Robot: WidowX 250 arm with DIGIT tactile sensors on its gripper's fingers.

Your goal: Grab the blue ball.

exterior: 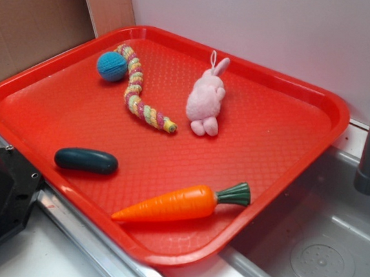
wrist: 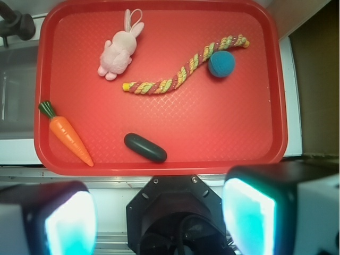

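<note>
End effector (wrist: 159,218) fingers are seen spread open at the tray's (wrist: 159,166) near edge, well apart from the blue ball (wrist: 221,64), which is touching the braided rope (wrist: 183,72) at the far side.

One tray (exterior: 315,134) holds five toys: one blue ball (exterior: 111,66), one rope (exterior: 137,89), one bunny (exterior: 206,98), one carrot (exterior: 179,204) and one cucumber (exterior: 86,160).
</note>
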